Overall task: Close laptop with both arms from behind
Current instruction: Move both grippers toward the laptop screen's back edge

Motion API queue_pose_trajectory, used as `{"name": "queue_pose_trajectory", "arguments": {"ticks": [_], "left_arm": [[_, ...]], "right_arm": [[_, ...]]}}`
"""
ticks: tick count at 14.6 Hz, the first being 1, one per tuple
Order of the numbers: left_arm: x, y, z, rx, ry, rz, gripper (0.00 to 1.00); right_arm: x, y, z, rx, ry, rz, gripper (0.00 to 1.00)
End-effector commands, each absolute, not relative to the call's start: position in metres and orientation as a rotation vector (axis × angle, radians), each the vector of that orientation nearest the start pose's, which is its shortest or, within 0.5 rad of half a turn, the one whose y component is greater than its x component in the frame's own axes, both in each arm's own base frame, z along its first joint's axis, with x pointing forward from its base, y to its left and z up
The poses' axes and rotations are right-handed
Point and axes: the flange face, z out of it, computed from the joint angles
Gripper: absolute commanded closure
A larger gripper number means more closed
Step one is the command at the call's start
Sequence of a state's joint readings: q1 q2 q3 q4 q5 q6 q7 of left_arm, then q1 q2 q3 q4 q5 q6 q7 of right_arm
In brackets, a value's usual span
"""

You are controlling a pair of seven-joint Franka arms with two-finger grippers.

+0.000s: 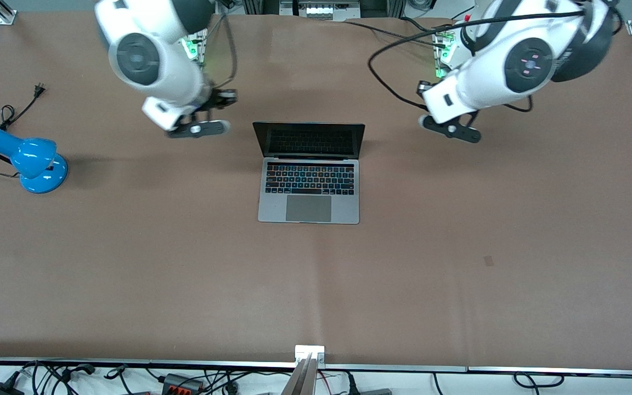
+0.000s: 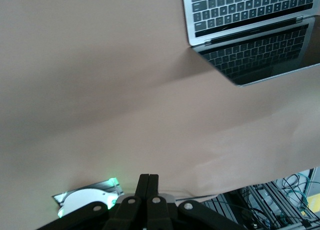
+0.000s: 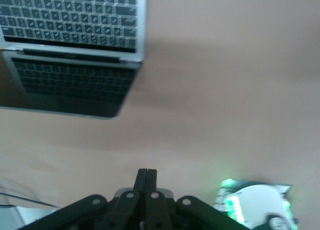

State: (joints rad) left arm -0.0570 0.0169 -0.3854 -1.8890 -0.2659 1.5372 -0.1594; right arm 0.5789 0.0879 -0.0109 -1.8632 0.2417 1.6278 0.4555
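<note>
The silver-grey laptop [image 1: 309,181] stands open at the middle of the brown table, with its dark screen upright and its keyboard toward the front camera. My left gripper [image 1: 450,129] hangs over bare table beside the screen, toward the left arm's end. Its fingers are shut on nothing in the left wrist view [image 2: 149,177], which shows a corner of the laptop [image 2: 250,14]. My right gripper [image 1: 198,129] hangs over bare table beside the screen, toward the right arm's end. It is shut and empty in the right wrist view [image 3: 147,172], where the laptop [image 3: 70,29] also shows.
A blue desk lamp [image 1: 28,159] with a black cord lies at the right arm's end of the table. A small dark mark [image 1: 489,261] is on the mat nearer the front camera. Cables run along the table's edge nearest the front camera.
</note>
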Motion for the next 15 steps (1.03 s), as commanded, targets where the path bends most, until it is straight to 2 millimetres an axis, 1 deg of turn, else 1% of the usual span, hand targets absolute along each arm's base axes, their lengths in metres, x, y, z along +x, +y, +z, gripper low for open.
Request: {"name": "queue_pose_trajectory", "arguments": {"ticks": [1,2,3,5,6,7,8,9,10,11,13,14,15], "left_arm": [[0.448,-0.266,0.473,-3.262,0.361,0.642,0.99],[0.441,-0.28,0.464,-3.266,0.396,0.603,0.99],[0.435,-0.296,0.46,-3.279,0.435,0.559,0.99],[0.423,-0.314,0.448,-3.285,0.475,0.517,0.99],[0.419,-0.319,0.444,-3.284,0.486,0.507,0.99],[0.413,-0.326,0.44,-3.296,0.493,0.516,0.99],[0.398,-0.339,0.426,-3.301,0.515,0.514,0.99],[0.387,-0.343,0.414,-3.3,0.517,0.489,0.99],[0.376,-0.345,0.4,-3.307,0.51,0.458,0.99],[0.368,-0.352,0.391,-3.347,0.485,0.441,0.99],[0.354,-0.368,0.381,-3.387,0.407,0.396,0.99],[0.353,-0.37,0.375,-3.397,0.378,0.366,0.99],[0.357,-0.371,0.368,-3.415,0.351,0.342,0.99]], "right_arm": [[0.442,0.338,0.426,-3.027,-0.018,0.636,1.0],[0.438,0.347,0.417,-3.029,-0.012,0.662,1.0],[0.431,0.357,0.405,-3.023,-0.012,0.707,1.0],[0.428,0.359,0.386,-3.018,0.003,0.769,1.0],[0.424,0.359,0.38,-3.014,0.011,0.793,1.0],[0.422,0.359,0.378,-3.011,0.014,0.804,1.0],[0.423,0.358,0.378,-3.01,0.016,0.809,1.0],[0.424,0.358,0.376,-3.01,0.021,0.807,1.0],[0.424,0.359,0.369,-3.013,0.024,0.819,1.0],[0.425,0.362,0.364,-3.01,0.028,0.81,1.0],[0.422,0.372,0.354,-3.005,0.02,0.812,1.0],[0.423,0.374,0.352,-3.004,0.02,0.795,1.0],[0.425,0.375,0.35,-3.003,0.024,0.777,1.0]]}}
